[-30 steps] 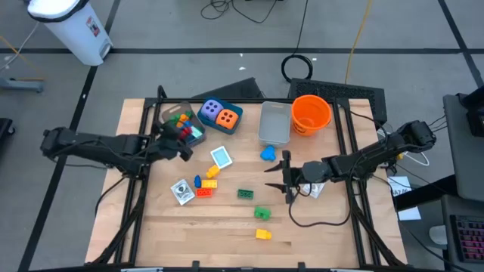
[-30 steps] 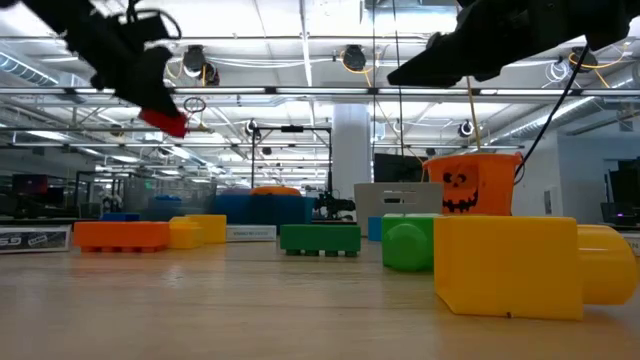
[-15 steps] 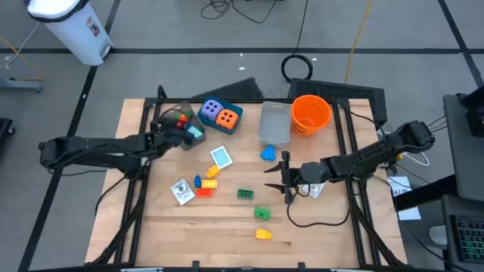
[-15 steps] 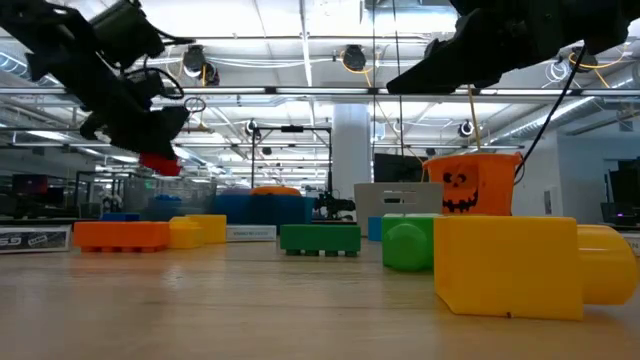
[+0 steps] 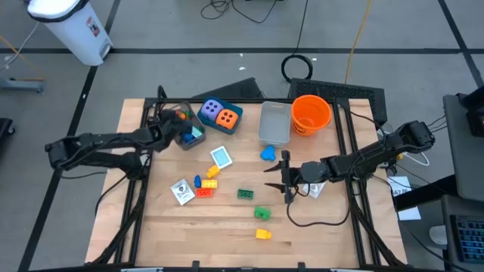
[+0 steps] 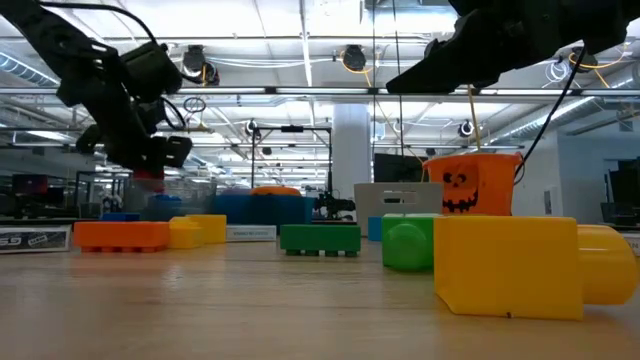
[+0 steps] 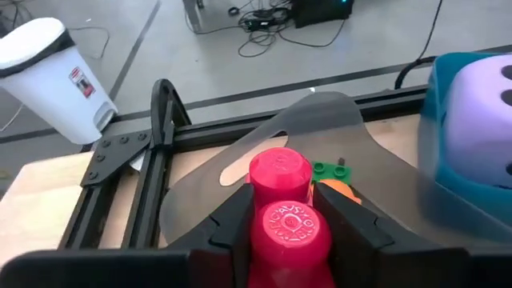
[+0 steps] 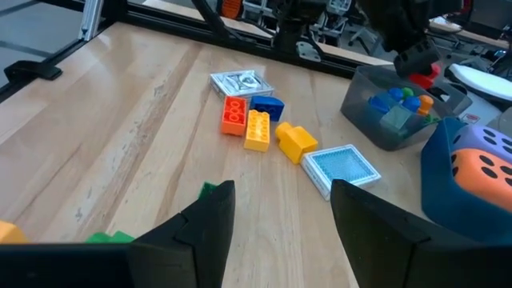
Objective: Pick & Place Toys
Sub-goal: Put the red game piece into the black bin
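Pale wood tabletop (image 5: 227, 227) on a black frame, grey floor around it w/ a white bin (image 5: 72, 29) at the far left corner and cables behind; the low view looks into a hall of strip lights. Loose toys lie mid-table — a yellow brick (image 5: 262, 234), green bricks (image 5: 262, 214), an orange brick (image 5: 204, 192), a blue-faced card (image 5: 221, 157) — near a teal box (image 5: 231, 113) holding a purple die (image 5: 211, 110) and an orange die (image 5: 226, 118), a grey tray (image 5: 274, 122) and an orange bucket (image 5: 311, 113). Left gripper (image 7: 280, 216) has its jaws closed on a glossy red two-stud brick (image 7: 284, 212), above the clear bin of bricks (image 8: 396, 108) at the far left; right gripper (image 8: 280, 208) hovers mid-table, jaws apart, nothing in them.
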